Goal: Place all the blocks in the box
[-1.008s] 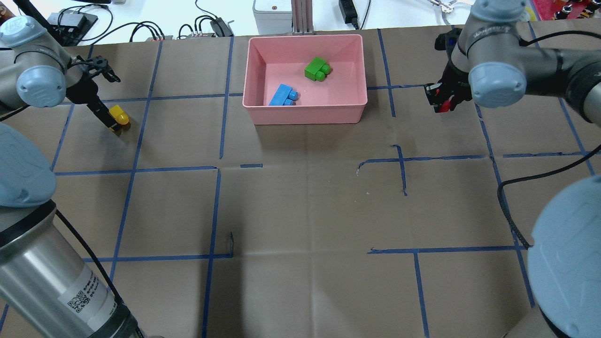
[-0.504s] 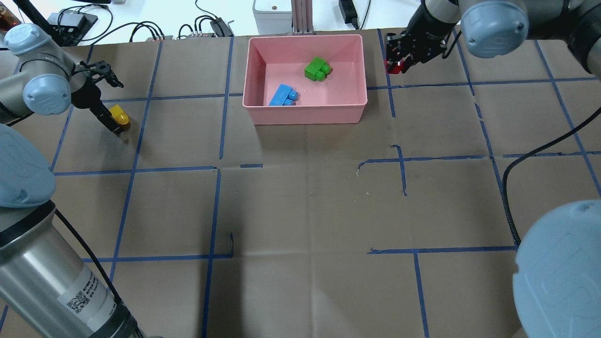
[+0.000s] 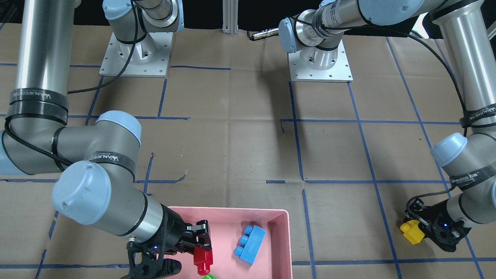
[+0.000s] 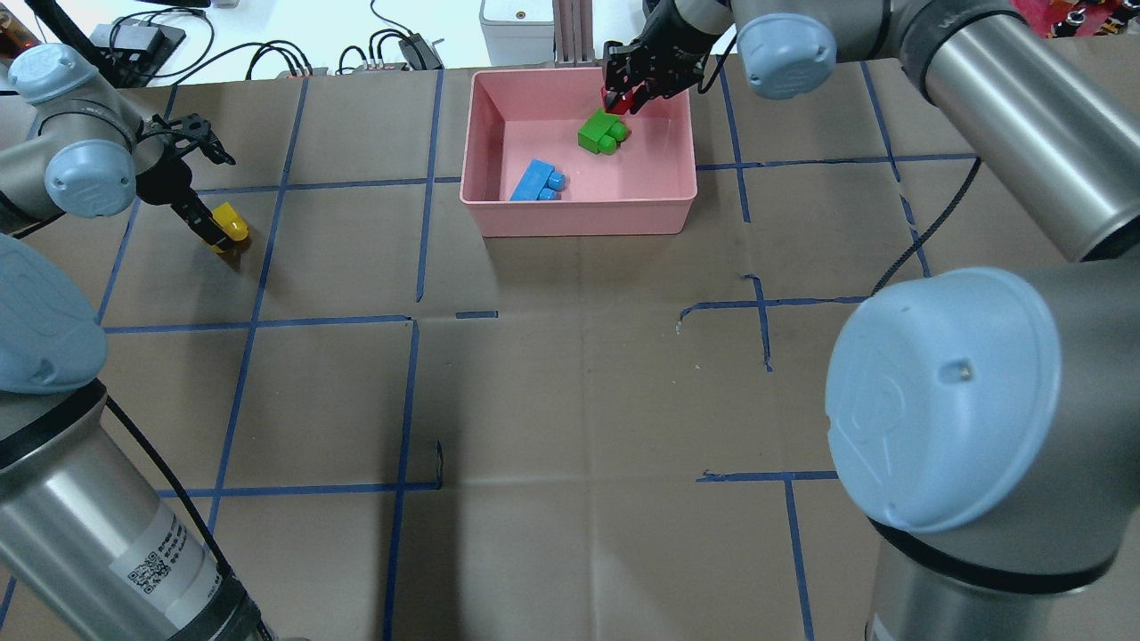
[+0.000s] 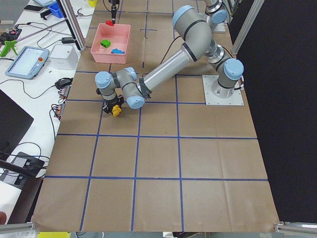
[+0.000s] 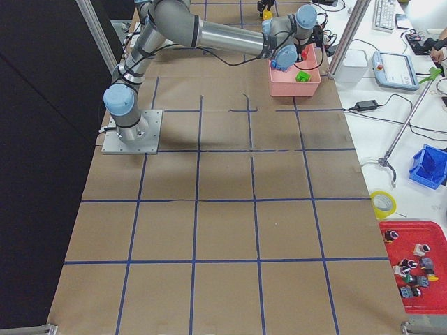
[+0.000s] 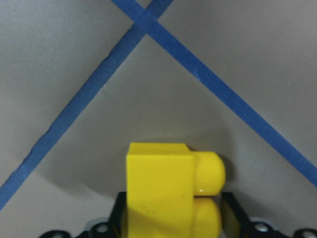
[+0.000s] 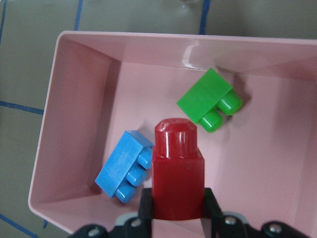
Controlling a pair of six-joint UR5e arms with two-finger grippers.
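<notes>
The pink box (image 4: 499,205) stands at the table's far middle. Inside lie the green block (image 4: 601,132) and the light-blue block (image 4: 537,181); both also show in the right wrist view, green (image 8: 209,100) and blue (image 8: 125,166). My right gripper (image 4: 621,98) is shut on the red block (image 8: 177,166) and holds it above the box's far right part, over the green block. My left gripper (image 4: 216,233) is shut on the yellow block (image 4: 227,220) at the far left, just above the table; the block shows at the bottom middle of the left wrist view (image 7: 171,191).
The table is brown paper with a blue tape grid (image 4: 410,316). Cables and small devices (image 4: 392,49) lie beyond the far edge. My right arm's elbow (image 4: 944,392) bulks large at the right of the overhead view.
My right gripper has swung left with the red block, from right of the box to above its far right part. The left gripper with the yellow block has barely moved.
</notes>
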